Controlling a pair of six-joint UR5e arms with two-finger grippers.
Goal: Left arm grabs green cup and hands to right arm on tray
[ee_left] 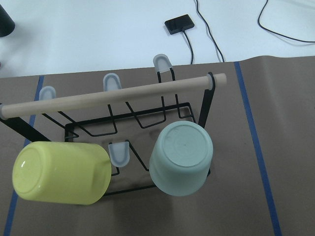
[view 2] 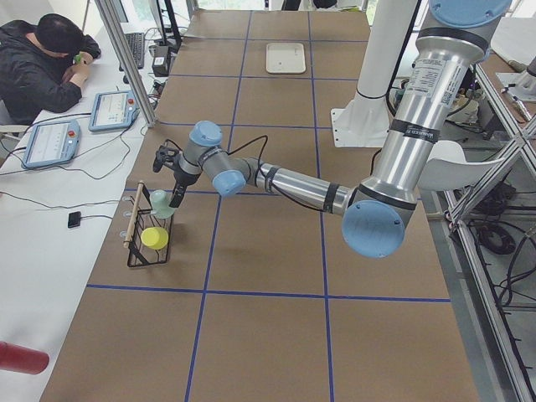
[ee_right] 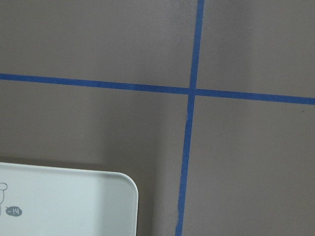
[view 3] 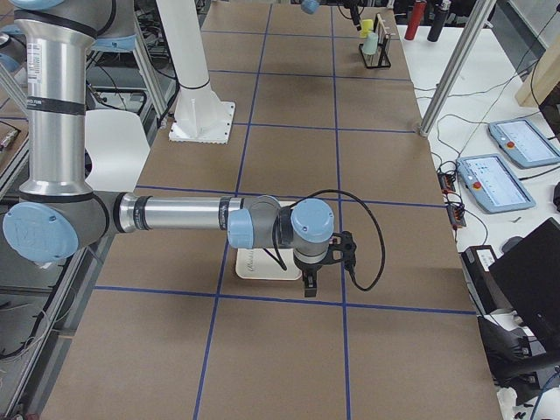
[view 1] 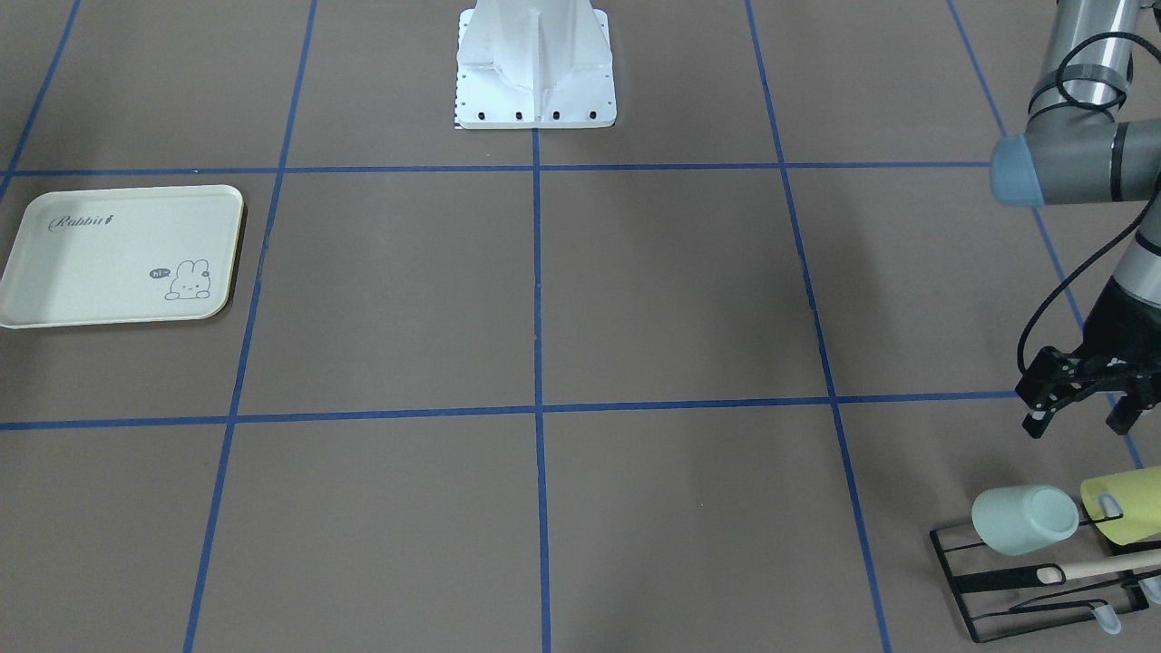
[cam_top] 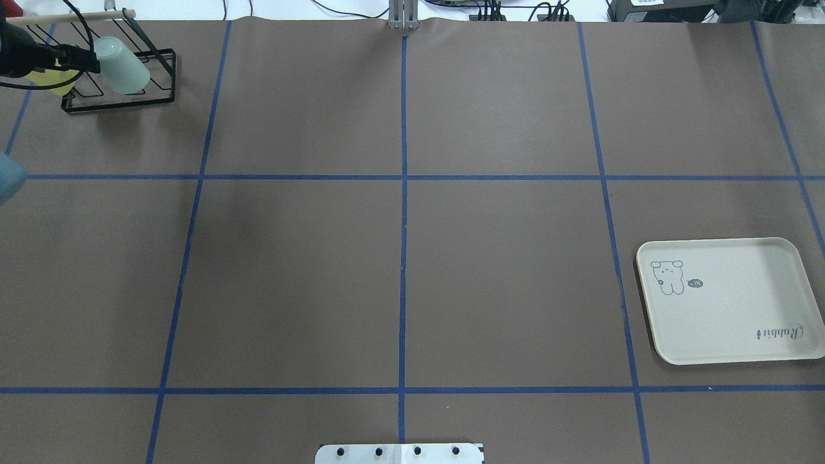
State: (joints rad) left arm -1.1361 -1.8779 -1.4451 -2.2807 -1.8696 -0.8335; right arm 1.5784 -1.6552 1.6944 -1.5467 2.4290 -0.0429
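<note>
The pale mint-green cup (view 1: 1025,519) hangs tilted on a peg of the black wire rack (view 1: 993,594), base toward my left wrist camera (ee_left: 181,157). My left gripper (view 1: 1079,419) is open and empty. It hovers just above the rack on the robot's side, not touching the cup. The cream Rabbit tray (view 1: 118,258) lies flat and bare at the other end of the table. My right gripper (view 3: 325,267) shows only in the exterior right view, above the tray's (view 3: 259,262) edge; it is open.
A yellow-green cup (view 1: 1125,503) hangs on the same rack beside the mint one, under a wooden rod (ee_left: 113,94). The white robot base (view 1: 535,68) stands at the table's middle. A person (view 2: 46,63) sits at the side desk.
</note>
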